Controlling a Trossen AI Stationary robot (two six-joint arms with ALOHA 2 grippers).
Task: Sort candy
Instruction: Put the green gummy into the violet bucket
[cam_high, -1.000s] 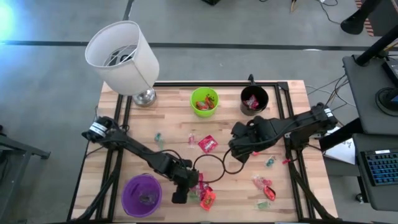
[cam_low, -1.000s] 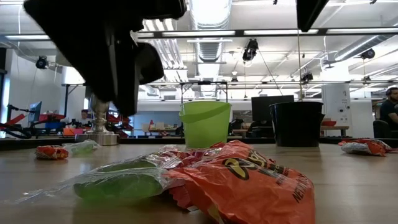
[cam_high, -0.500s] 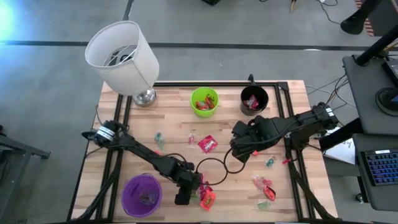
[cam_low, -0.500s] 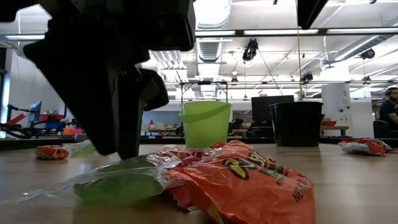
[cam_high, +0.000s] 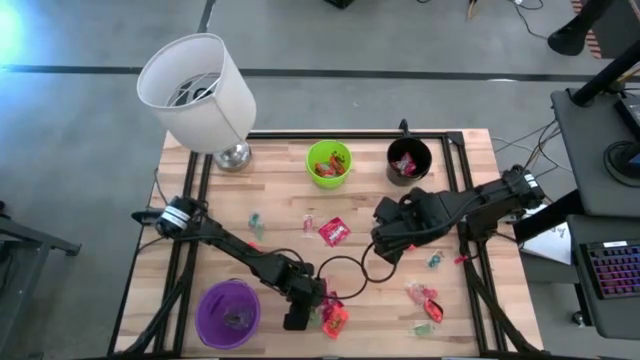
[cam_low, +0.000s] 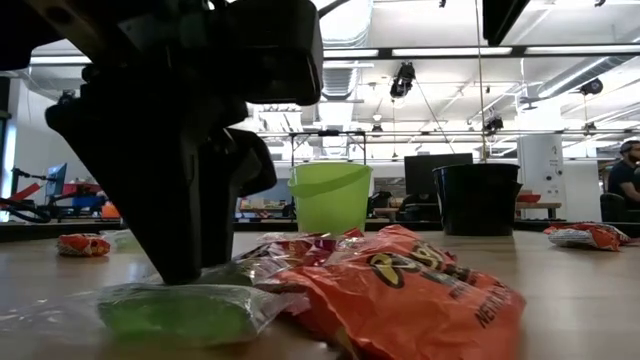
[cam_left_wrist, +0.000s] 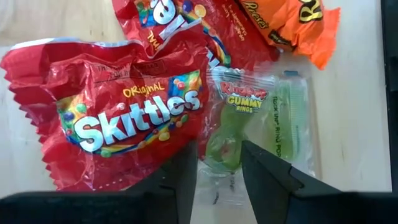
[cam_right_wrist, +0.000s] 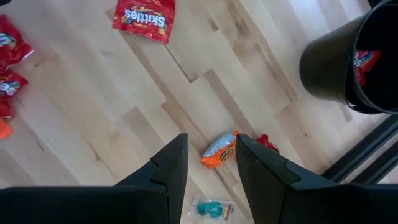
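Wooden tabletop (cam_high: 280, 215) | left end effector (cam_left_wrist: 219, 177) part-open, fingers astride green gummy packet (cam_left_wrist: 258, 121) beside red Skittles candy (cam_left_wrist: 118, 115) | right end effector (cam_right_wrist: 211, 163) part-open, empty | packet likely light, crinkly, slippery; pinch mid-body

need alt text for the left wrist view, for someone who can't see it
The left gripper has its two dark fingers straddling the end of a clear green gummy rings packet lying on a pale wooden table. A crumpled red Skittles packet lies beside it, with a second red packet and an orange Reese's packet beyond.
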